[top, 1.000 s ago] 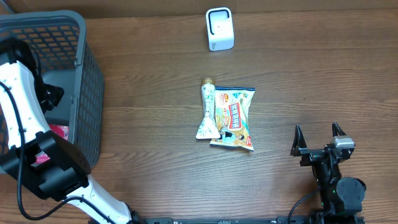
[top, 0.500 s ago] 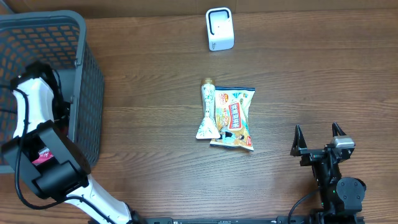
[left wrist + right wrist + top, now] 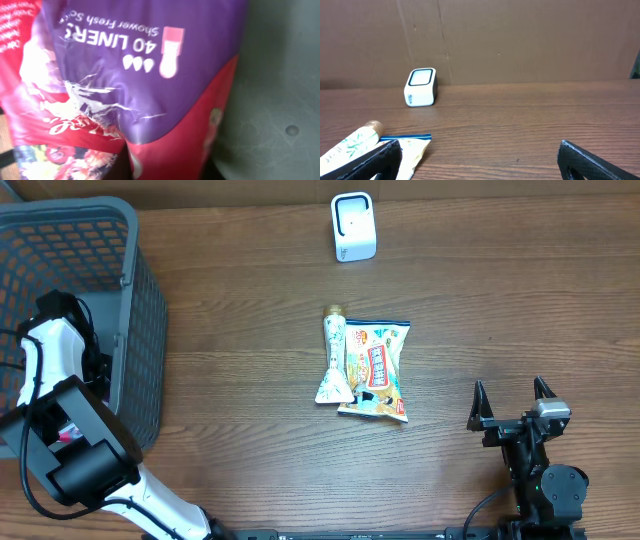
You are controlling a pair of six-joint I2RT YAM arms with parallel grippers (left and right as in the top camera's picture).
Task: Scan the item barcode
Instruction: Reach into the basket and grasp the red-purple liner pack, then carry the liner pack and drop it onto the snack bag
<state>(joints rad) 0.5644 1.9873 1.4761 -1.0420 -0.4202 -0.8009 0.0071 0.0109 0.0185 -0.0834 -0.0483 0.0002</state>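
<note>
Purple-and-red liner pack [image 3: 140, 75] fills the left wrist view, down in the basket [image 3: 145, 320]. Left gripper pinched together, fingers unseen, so grip unconfirmed. Right gripper [image 3: 509, 387] spread wide, empty. Tube [image 3: 333, 355] and snack bag [image 3: 378, 370] mid-table. Scanner [image 3: 352, 226] at far edge, nothing presented yet. Overhead shows that gap; only the wrist shows the label.

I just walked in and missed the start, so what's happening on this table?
The left arm reaches down into the grey basket, jaws closed, apparently on a purple and red liner pack filling its wrist view. The right gripper sits open and empty near the front edge of the table. A snack bag and a tube lie mid-table; the white scanner stands at the far side, with nothing at it yet.
</note>
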